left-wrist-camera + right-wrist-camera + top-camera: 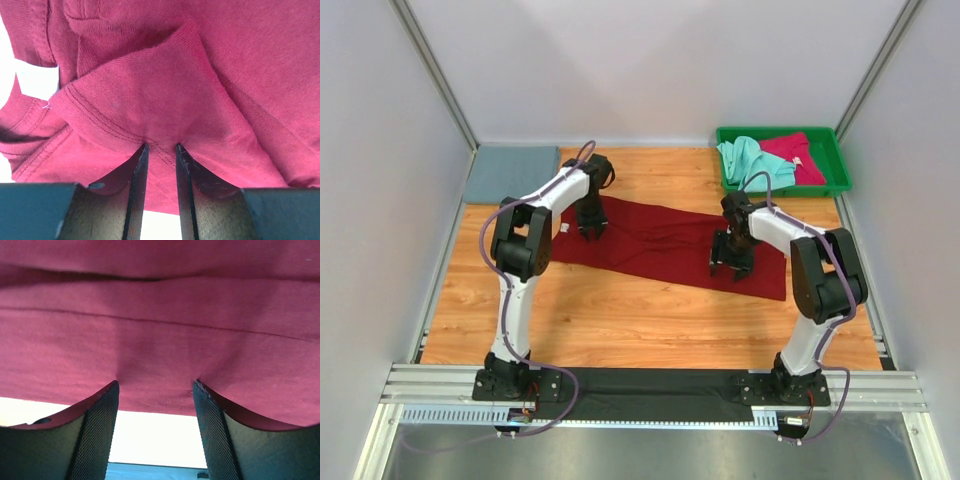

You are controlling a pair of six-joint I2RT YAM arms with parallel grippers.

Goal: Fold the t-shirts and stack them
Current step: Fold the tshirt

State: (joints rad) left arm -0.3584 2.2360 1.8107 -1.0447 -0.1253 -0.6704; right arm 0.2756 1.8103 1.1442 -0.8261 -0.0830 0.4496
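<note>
The dark red t-shirt (pixel 660 245) lies spread in a long band across the wooden table. My left gripper (pixel 590 232) stands on its left end; in the left wrist view the jaws (pixel 161 146) are nearly together, over a hemmed fold of the dark red cloth (pixel 165 90). My right gripper (pixel 730 268) stands on the shirt's right part; its jaws (pixel 156 382) are wide apart, tips pressed on the cloth (pixel 160 330) near its edge. The slate grey-blue t-shirt (pixel 510 172) lies folded at the back left. The mint green t-shirt (pixel 750 158) and pinkish-red t-shirt (pixel 795 155) lie crumpled in the tray.
The green plastic tray (pixel 835 185) stands at the back right corner. White walls with metal frame posts enclose the table on the left, back and right. A black mat and aluminium rail run along the near edge by the arm bases.
</note>
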